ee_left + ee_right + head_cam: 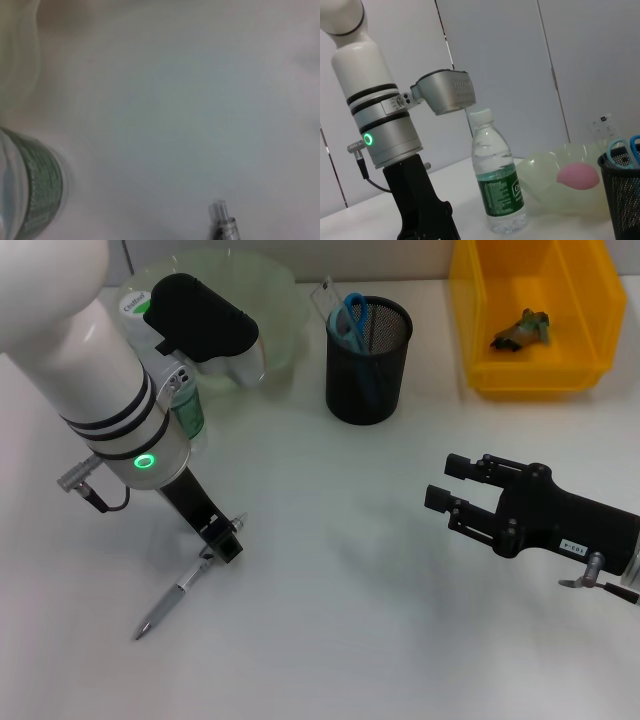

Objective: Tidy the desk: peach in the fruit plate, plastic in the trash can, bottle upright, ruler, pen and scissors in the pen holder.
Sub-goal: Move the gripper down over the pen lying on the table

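The pen (185, 585) is the landmark, lying flat on the desk (330, 640) nearest the robot, tip pointing toward the robot and its back end up at the left gripper (225, 538). That gripper is down at the pen's back end, touching or nearly so, but whether its jaws are closed on the barrel I cannot tell. To do this step well, the grip probably wants to sit a little further down the barrel than the very end, so the pen does not swing when lifted, and the lift should be straight up before any travel. Off to the right of the pen, well apart, the right gripper (445, 498) hovers released and empty. Beyond the pen, just behind the left arm, the bottle (497, 187) already stands upright, so the carry must clear it. Farther still stands the pen holder (368, 360) with the scissors (350, 318) and ruler (328, 298) inside; the pen should drop in tip first. Farthest back are the fruit plate (285, 300), holding the peach (577, 176), and the trash can (535, 380).
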Controlling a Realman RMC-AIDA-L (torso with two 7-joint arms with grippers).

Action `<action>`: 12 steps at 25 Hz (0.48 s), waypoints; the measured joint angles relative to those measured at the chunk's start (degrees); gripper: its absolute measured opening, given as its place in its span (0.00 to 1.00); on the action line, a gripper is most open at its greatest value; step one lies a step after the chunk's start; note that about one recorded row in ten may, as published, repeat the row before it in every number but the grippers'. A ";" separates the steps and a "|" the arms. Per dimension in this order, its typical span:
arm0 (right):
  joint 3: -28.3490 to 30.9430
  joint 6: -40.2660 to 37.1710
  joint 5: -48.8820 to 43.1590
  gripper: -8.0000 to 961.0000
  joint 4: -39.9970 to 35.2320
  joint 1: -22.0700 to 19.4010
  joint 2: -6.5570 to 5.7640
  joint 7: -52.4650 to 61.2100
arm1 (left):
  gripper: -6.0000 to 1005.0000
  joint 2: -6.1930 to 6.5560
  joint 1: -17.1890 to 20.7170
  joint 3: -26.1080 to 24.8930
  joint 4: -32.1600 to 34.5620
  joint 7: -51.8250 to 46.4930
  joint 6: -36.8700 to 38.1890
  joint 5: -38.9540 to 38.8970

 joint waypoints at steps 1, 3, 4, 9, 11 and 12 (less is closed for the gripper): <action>0.00 0.01 0.00 0.56 0.00 0.00 0.00 0.00 | 0.54 0.00 0.00 0.00 0.00 0.00 0.00 0.00; 0.00 0.04 0.00 0.56 0.00 0.01 0.00 0.00 | 0.53 0.00 -0.04 0.00 0.00 0.00 0.00 0.04; 0.00 0.06 0.00 0.56 0.00 0.03 -0.01 0.00 | 0.53 0.00 -0.05 0.00 0.00 0.00 0.00 0.03; 0.01 0.13 0.00 0.56 0.00 0.31 -0.02 0.00 | 0.50 0.00 -0.15 0.00 0.00 0.00 0.14 -0.10; 0.01 0.13 0.00 0.56 0.02 0.44 -0.02 0.00 | 0.50 0.00 -0.16 0.06 0.00 0.00 0.29 -0.11; 0.01 0.13 0.00 0.56 0.03 0.47 -0.02 0.00 | 0.50 0.00 -0.16 0.25 0.00 0.00 0.34 -0.12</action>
